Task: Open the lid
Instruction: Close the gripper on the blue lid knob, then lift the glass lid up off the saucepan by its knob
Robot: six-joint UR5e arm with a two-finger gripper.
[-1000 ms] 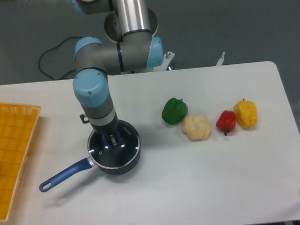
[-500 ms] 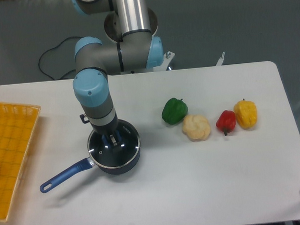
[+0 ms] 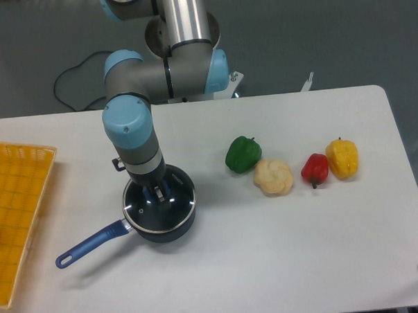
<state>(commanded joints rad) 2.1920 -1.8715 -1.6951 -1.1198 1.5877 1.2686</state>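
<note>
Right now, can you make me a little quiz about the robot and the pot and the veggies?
1. True or false: the lid sits on the saucepan.
2. Which vegetable lies nearest the saucepan? A) yellow pepper B) green pepper C) red pepper
3. Fill in: the gripper is right over the lid's ____.

Key: 1 true; 2 B; 3 knob (the knob itself is hidden, so a grasp cannot be confirmed).
</note>
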